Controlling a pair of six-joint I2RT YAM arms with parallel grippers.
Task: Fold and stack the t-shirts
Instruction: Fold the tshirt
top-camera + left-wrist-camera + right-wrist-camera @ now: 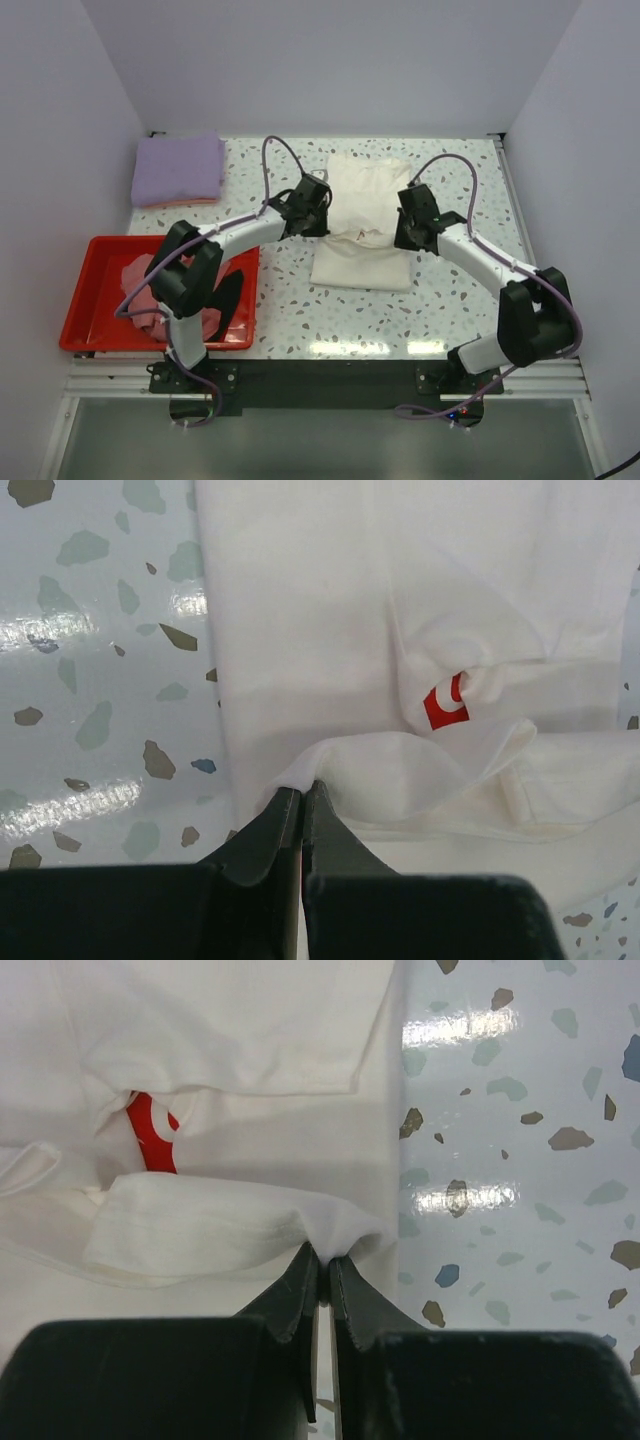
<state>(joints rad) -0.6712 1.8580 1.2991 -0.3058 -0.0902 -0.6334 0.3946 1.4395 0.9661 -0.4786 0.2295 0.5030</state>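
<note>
You overlook the whole table (pixel 290 320) from above and behind the arm bases (pixel 185 372). Your wrist views sit close over opposite edges of the cream-white t-shirt (pixel 362 215), both catching its red print (pixel 445 705).

A cream-white tee (pixel 362 195) lies part-folded mid-table, lavender tee (pixel 178 170) folded far-left.

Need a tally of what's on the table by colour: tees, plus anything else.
cream-white tee: 1
lavender tee: 1
salmon-red tee: 1
pink tee: 1
black tee: 1
red tray: 1
Total: 6 (5 tees, 1 tray)
</note>
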